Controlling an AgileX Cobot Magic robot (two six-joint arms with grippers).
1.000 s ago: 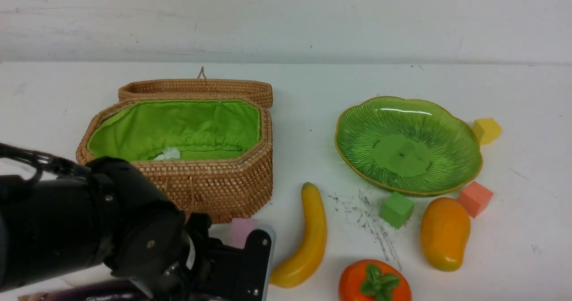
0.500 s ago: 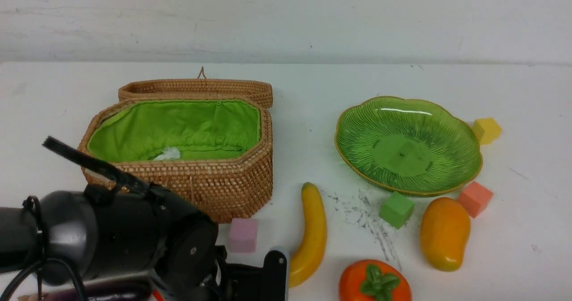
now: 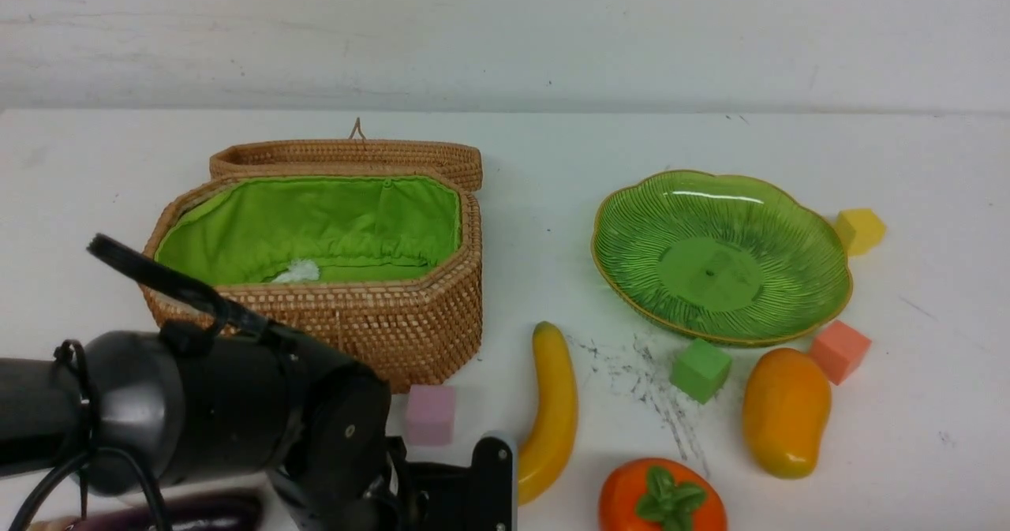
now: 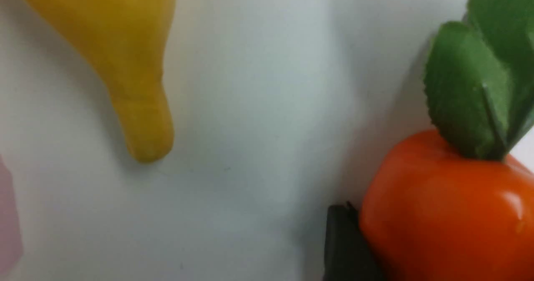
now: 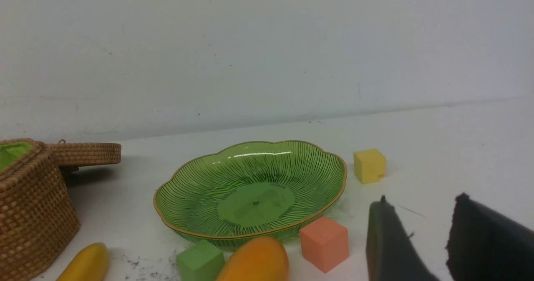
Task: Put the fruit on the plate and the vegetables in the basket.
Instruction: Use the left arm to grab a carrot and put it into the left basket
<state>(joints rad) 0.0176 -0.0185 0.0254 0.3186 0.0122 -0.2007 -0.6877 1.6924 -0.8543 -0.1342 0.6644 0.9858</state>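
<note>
Cannot tell left gripper's (image 3: 454,499) grip at basket's (image 3: 379,334) 5 o'clock, finger (image 4: 344,243) against red vegetable (image 4: 450,206); right gripper's (image 5: 421,214) jaws apart, empty.

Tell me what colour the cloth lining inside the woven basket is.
Bright green; the lining shows best in the front view.

Log basket (image 3: 379,330) at left on table (image 3: 536,223), lid (image 3: 347,156) lying open behind it. Find plate (image 3: 718,255) at right, well apart from basket. Note banana (image 3: 552,405) before the gap between them, mango (image 3: 785,413) before plate's right part, persimmon (image 3: 663,499) nearest, between banana and mango. Place cube A (image 3: 430,414) between basket front and banana; cube B (image 3: 700,369) just before plate, left of mango; cube C (image 3: 839,350) right of mango; cube D (image 3: 860,230) right of plate. Spot eggplant (image 3: 213,511) at near left.
</note>
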